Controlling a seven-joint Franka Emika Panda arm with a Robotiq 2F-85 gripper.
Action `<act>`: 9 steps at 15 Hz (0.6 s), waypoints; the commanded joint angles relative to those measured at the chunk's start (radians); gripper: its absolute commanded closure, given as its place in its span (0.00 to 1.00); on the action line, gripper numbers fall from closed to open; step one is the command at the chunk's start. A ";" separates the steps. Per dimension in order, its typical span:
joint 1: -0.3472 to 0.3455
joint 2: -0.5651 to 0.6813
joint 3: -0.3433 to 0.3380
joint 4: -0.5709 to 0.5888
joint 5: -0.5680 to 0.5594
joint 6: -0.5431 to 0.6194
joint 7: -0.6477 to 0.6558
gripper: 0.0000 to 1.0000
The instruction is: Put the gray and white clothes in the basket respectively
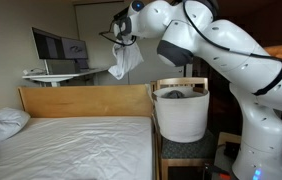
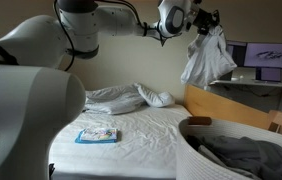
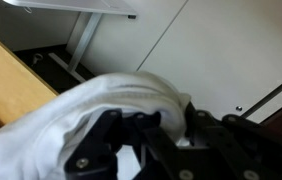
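- Two garments matter here: your claw [image 1: 122, 36] is clamped shut on the white garment [image 1: 127, 62], and the gray garment [image 1: 178, 96] lies inside the basket [image 1: 181, 118].
- You hold the white garment high in the air; it hangs limp below the claw, touching nothing else, with the basket lower and off to one side in both exterior views.
- Your wrist view shows the white cloth [image 3: 86, 110] bunched between and over the dark fingers [image 3: 106, 135]; a fold hides the fingertips.
- Look at the basket from the near exterior view: its soft white wall [image 2: 196, 160] fills the lower corner, and the gray garment [image 2: 246, 155] lies rumpled in it, below the rim.
- You can see the basket stands just beside the bed [image 1: 81, 145], by its wooden end board, on a wooden chair [image 1: 184, 150].
- Your bed carries a plump pillow [image 2: 116, 97] and a flat blue-and-white packet [image 2: 97, 135], well apart from the basket.
- Behind the hanging cloth you have a monitor [image 1: 59, 45] on a worktop [image 1: 66, 74].
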 commanded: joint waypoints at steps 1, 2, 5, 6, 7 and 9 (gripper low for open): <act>0.000 -0.002 0.000 0.000 0.000 0.000 0.000 0.88; 0.000 -0.003 0.000 0.000 0.000 0.000 0.000 0.88; 0.001 -0.088 0.064 -0.018 -0.081 0.048 -0.001 0.94; -0.004 -0.110 0.077 -0.022 -0.093 0.054 -0.009 0.93; -0.010 -0.140 0.092 -0.032 -0.110 0.066 -0.012 0.94; -0.013 -0.184 0.104 -0.069 -0.139 0.101 -0.007 0.93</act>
